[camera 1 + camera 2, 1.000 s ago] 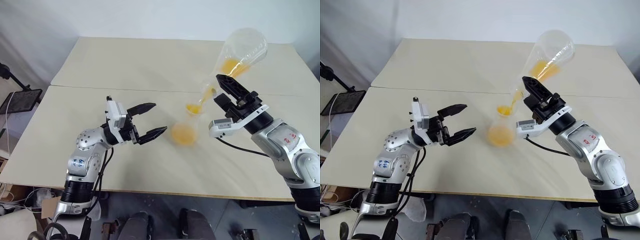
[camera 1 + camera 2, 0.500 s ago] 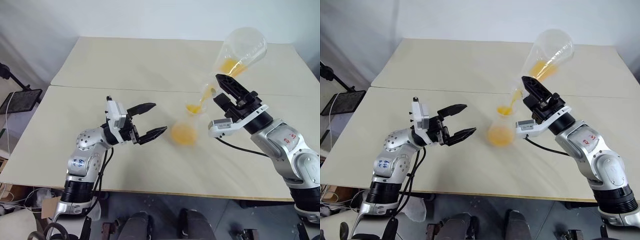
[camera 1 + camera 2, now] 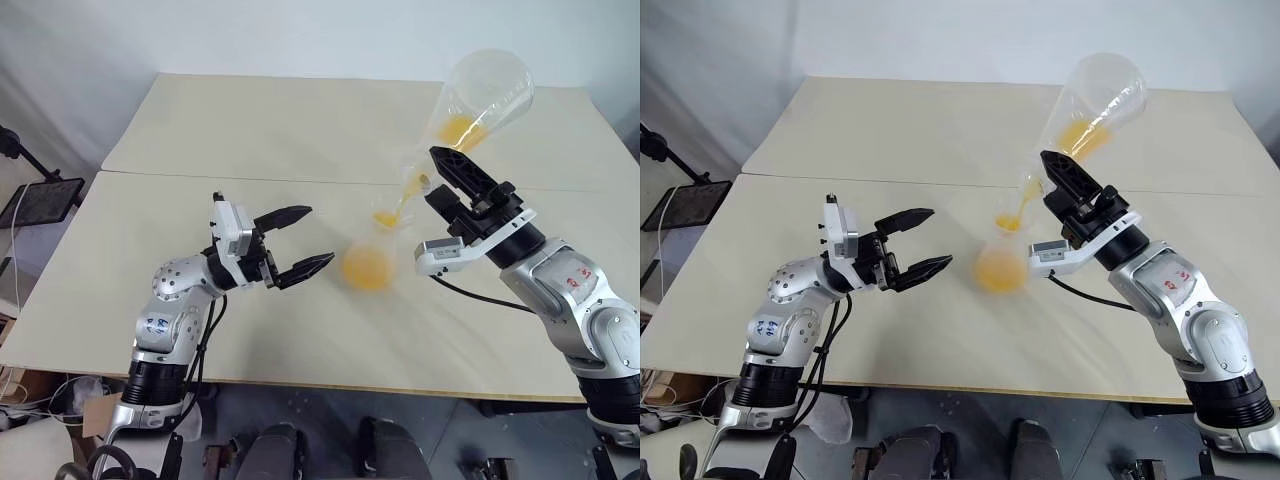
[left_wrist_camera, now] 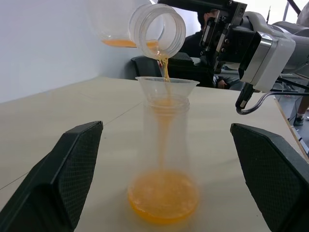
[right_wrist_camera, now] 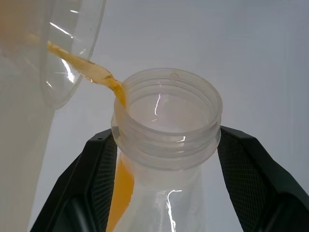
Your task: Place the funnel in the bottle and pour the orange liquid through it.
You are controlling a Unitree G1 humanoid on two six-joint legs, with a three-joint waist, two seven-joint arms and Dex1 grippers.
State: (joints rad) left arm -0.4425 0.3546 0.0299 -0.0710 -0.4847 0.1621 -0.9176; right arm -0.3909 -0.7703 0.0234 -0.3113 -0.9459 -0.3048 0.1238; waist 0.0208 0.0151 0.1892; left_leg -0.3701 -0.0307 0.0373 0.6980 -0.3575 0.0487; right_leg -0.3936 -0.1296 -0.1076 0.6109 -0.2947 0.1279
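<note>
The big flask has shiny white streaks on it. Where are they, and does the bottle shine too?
Right wrist view: sharp white glints streak the flask's ridged mouth and neck. Left wrist view: the bottle shows almost no glare, just light glowing through the orange liquid pooled inside. Left eye view: the flask's raised wide end has a pale sheen.

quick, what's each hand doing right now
Left hand: open, holding nothing, beside the bottle.
Right hand: shut on the flask, tipped and pouring orange liquid into the funnel.
</note>
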